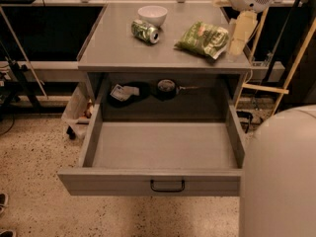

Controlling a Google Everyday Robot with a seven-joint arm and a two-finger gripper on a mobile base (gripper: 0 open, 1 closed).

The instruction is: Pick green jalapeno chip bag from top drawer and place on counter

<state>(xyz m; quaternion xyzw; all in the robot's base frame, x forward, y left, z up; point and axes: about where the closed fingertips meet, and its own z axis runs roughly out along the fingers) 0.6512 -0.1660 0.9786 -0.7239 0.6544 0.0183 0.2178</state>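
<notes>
The green jalapeno chip bag (203,38) lies flat on the right part of the counter (118,51). My gripper (236,53) hangs just right of the bag at the counter's right edge, pointing down, open and holding nothing. The top drawer (148,177) is pulled fully out toward me, with its black handle (168,185) on the front panel. A few objects show at the shaded back of its grey floor.
A green soda can (145,31) lies on its side and a white bowl (152,15) stands behind it on the counter. Dark items (167,87) sit in the shaded back of the drawer. My white body (279,177) fills the lower right. Wooden slats (291,58) stand at the right.
</notes>
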